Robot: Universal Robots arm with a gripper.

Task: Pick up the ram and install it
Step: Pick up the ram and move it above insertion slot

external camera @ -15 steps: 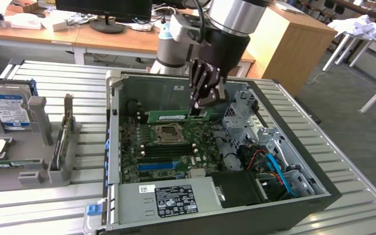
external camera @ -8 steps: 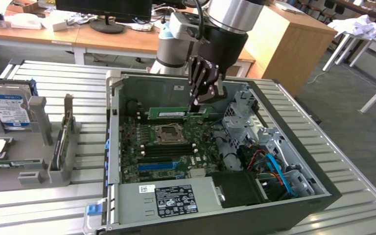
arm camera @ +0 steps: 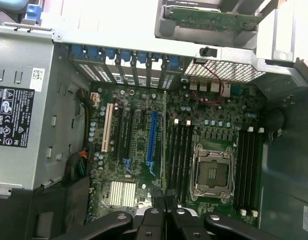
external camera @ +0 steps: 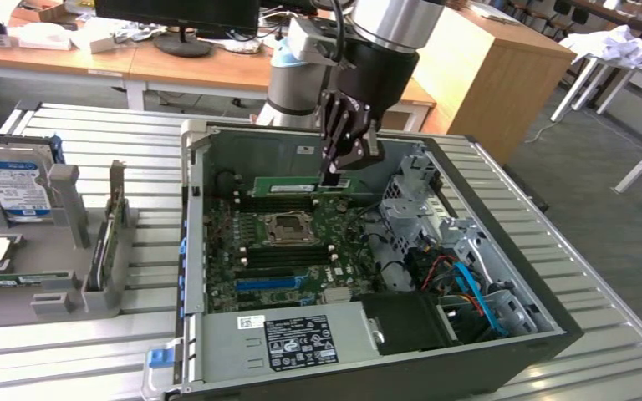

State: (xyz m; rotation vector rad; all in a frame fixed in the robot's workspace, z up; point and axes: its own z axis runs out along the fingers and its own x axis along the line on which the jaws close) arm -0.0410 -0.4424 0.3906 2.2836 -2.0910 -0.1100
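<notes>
The black two-fingered hand (external camera: 336,177) on the silver and black arm is clenched on the ram (external camera: 290,186), a long thin green circuit-board stick with a pale label strip. It grips the stick near the end toward the exterior view's right. The ram hangs level and on edge inside the open dark tower computer case (external camera: 488,334), high over the green motherboard (external camera: 237,267), by the near bank of black slots.

Below it, the square silver processor socket (external camera: 285,224) sits with a bank of long black memory slots (external camera: 287,252) on its near side and the blue slot strip (external camera: 267,283) nearer still. In the wrist view the closed fingertips of the hand (arm camera: 165,202) hover just beside another view of those black slots (arm camera: 177,155), with the socket (arm camera: 212,172) and a second bank beyond it.

The grey power supply box with a black-and-white label (external camera: 287,341) fills the case's near corner. The case lies on a ribbed pale metal surface (external camera: 98,134), where a grey plastic rack holding a silver hard drive (external camera: 14,185) stands well apart, at the exterior view's left.
</notes>
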